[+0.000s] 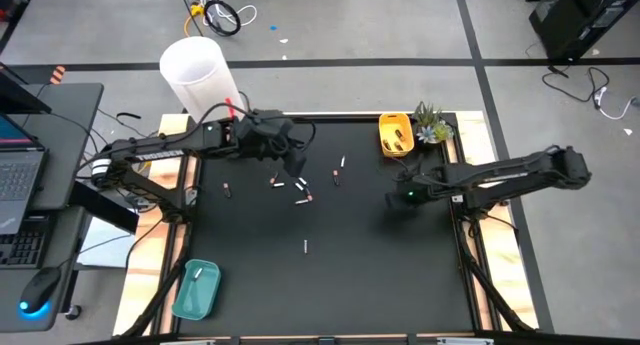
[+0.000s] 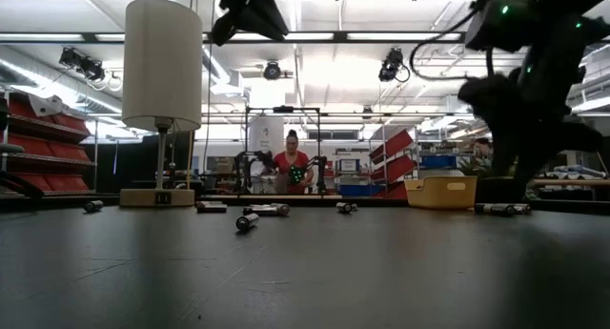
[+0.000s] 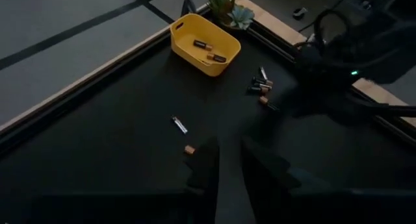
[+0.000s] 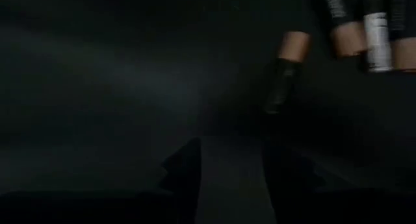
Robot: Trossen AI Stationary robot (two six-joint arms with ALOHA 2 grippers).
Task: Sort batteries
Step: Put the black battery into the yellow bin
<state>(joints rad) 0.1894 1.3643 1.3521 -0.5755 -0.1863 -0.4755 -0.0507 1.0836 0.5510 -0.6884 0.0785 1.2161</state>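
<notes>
Batteries lie scattered on the black table: a loose group (image 1: 300, 188) at mid-table, one alone (image 1: 305, 246) nearer the front, and a small cluster (image 3: 260, 87) beside the yellow tray (image 1: 395, 133). The yellow tray holds two dark batteries (image 3: 208, 50). The teal tray (image 1: 197, 288) at the front left holds a white one. My left gripper (image 1: 296, 171) hangs high over the middle group. My right gripper (image 4: 234, 175) is open, low over the table, pointing down just short of the cluster (image 4: 364, 42) near the yellow tray.
A white lamp (image 1: 200, 70) stands at the table's far left corner and a small plant (image 1: 430, 123) beside the yellow tray. A wooden rim (image 1: 480, 145) runs around the black surface. In the low view a person (image 2: 291, 167) stands far behind the table.
</notes>
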